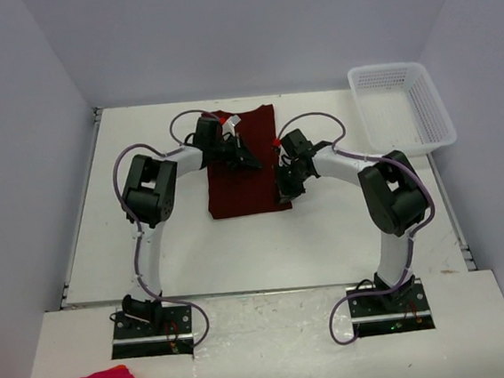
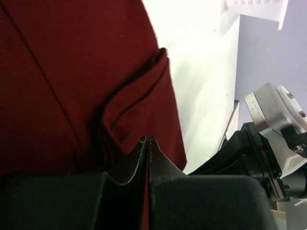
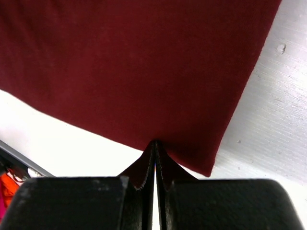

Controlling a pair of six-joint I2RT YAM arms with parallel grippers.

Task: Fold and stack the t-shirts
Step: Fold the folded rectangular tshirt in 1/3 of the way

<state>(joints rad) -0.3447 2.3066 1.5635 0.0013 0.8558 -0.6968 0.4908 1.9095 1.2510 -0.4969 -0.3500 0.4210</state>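
Folded t-shirt (image 1: 243, 185) flat on table (image 1: 240, 253), centred toward the far edge; long axis near-to-far, short ends facing arms and back wall. Left gripper (image 1: 251, 160) clamped tight on a raised fold; right gripper (image 1: 285, 193) clamped tight on near hem by right corner.

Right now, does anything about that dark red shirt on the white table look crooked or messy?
Mostly tidy: the dark maroon soft-fabric t-shirt lies as a fairly neat rectangle. One oddity: beside the left gripper, which is pinched shut on the cloth, a flap of the shirt's edge is curled over and puckered instead of lying flat.
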